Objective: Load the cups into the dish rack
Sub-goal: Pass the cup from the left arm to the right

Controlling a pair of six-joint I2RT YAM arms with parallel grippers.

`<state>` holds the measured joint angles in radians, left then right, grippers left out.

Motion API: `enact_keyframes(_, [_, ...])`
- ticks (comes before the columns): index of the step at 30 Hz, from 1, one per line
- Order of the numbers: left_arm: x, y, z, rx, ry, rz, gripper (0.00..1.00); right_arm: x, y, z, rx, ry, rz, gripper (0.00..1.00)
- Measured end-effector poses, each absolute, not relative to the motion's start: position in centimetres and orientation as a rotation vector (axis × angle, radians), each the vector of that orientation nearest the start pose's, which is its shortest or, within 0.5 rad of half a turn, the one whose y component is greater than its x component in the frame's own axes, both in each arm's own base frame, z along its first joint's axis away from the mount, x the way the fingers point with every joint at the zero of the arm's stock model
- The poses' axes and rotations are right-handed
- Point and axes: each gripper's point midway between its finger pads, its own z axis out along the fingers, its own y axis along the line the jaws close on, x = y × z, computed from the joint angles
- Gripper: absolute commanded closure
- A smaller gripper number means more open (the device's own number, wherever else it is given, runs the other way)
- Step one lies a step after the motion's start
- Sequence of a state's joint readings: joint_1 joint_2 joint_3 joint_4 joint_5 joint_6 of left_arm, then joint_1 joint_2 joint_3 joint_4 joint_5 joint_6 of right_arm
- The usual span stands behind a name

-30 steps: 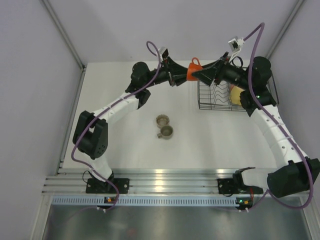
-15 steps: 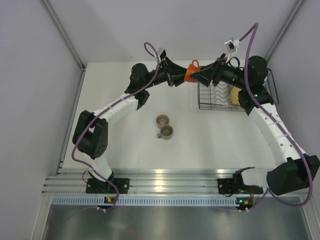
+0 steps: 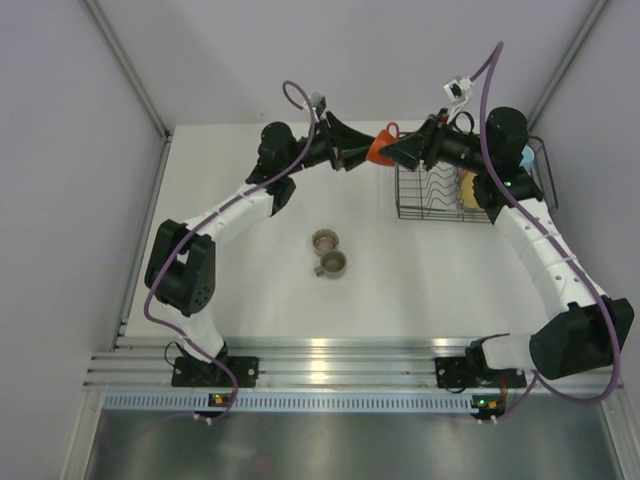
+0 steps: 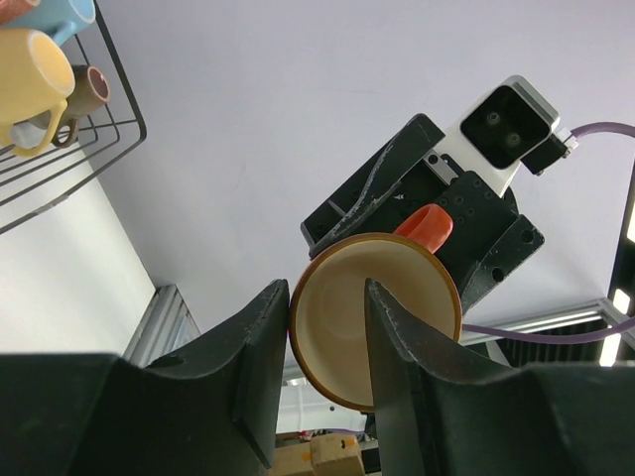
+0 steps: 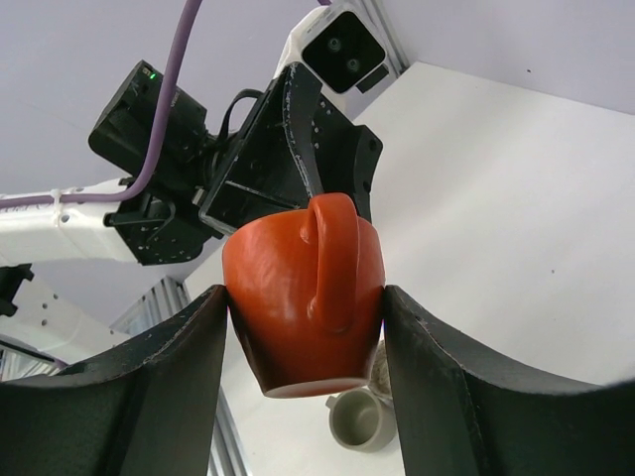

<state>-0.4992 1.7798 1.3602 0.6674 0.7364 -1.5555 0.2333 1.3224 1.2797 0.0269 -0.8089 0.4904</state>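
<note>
Since a second ago both arms have shifted a little to the left and down, and the orange cup [image 3: 378, 150] has gone with them, held in the air between the two claws, just left of the rack [image 3: 420, 205].

Right claw [image 5: 306, 297] is grasping the orange cup: its fingers press on either side of the body, with the handle turned toward that wrist camera and the base tilted down. Left claw [image 4: 327, 297] is released. Its fingers stand apart astride the cup's rim, one at the outer edge and the other across the mouth, with the pale inside of the cup showing in the gap between them. Whether either finger touches the rim I cannot tell.

Inside the rack, at its right end, sit a yellow cup [image 4: 35, 79], a blue cup [image 4: 64, 12] and a brown cup [image 4: 87, 91], close together.

Two grey cups rest on the bench near its middle, well apart from the rack and touching or nearly so: one [image 3: 325, 241] farther from the arm bases, the other [image 3: 332, 263] nearer, its handle pointing left.
</note>
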Motion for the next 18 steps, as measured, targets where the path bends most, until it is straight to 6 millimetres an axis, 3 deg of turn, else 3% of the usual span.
enact_keyframes(4, [36.50,-36.88,36.95,-0.113,1.795,-2.091,0.62,34.23,22.51,37.89,-0.456,1.651,1.181,1.00])
enact_keyframes(7, [36.85,-37.08,36.75,-0.114,1.802,-2.087,0.71,34.47,22.57,38.02,-0.456,1.646,1.180,1.00])
enact_keyframes(10, [37.07,-37.30,36.55,-0.118,1.813,-2.088,0.83,34.62,22.54,38.25,-0.455,1.639,1.178,1.00])
enact_keyframes(13, [37.13,-37.40,36.52,-0.112,1.813,-2.087,1.00,34.78,22.46,38.34,-0.437,1.641,1.182,1.00])
enact_keyframes(18, [37.07,-37.40,36.82,-0.121,1.805,-2.103,1.00,34.86,22.40,38.64,-0.424,1.635,1.191,0.98])
